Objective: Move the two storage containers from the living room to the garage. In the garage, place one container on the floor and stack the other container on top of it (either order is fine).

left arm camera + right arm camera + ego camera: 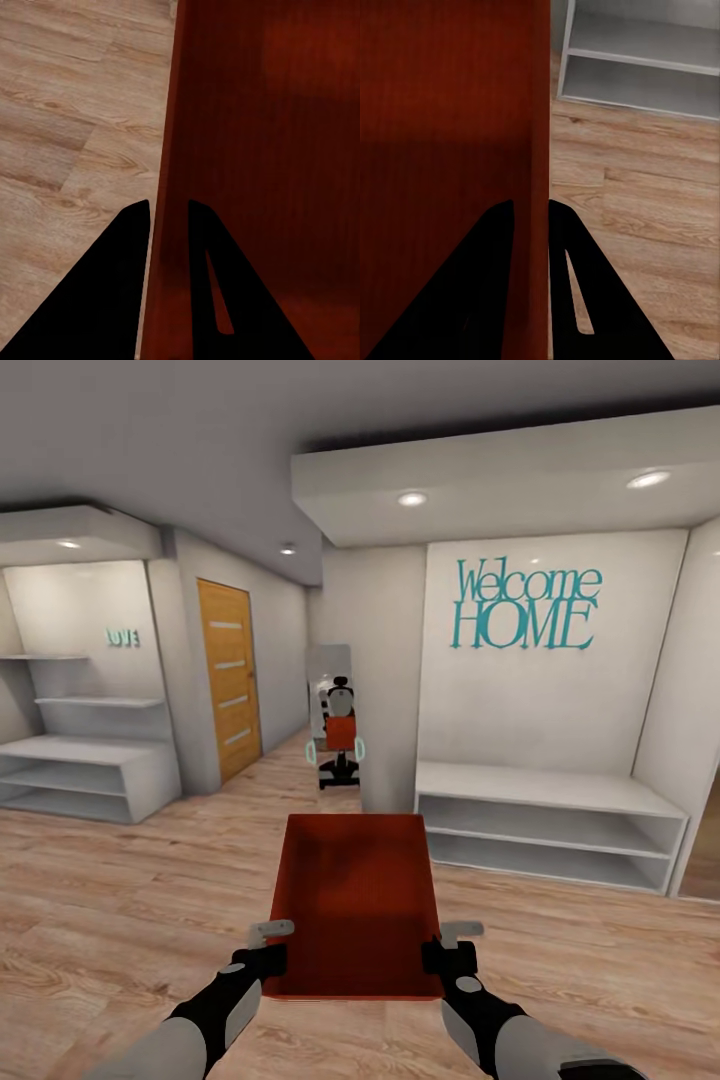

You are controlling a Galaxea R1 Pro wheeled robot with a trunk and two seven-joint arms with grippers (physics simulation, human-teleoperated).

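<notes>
You carry one storage container [356,900] between both hands; left hand [262,960] and right hand [446,958] each pinch a side wall, keeping it level above the wood floor [120,900].

a storage container [355,895] sits between the two claws, above the plank floor [120,900], the left claw [268,950] astride its left wall and the right claw [445,950] astride its right wall, one finger inside and one outside on each. ahead of the right claw and off to its right, a low shelf unit [550,825] stands against a wall under a welcome sign [525,605]. ahead and left of the left claw are wall shelves [85,760], with a door [228,675] just beyond them. straight ahead of both claws, behind the container, a corridor holds a mirror [335,710].
</notes>
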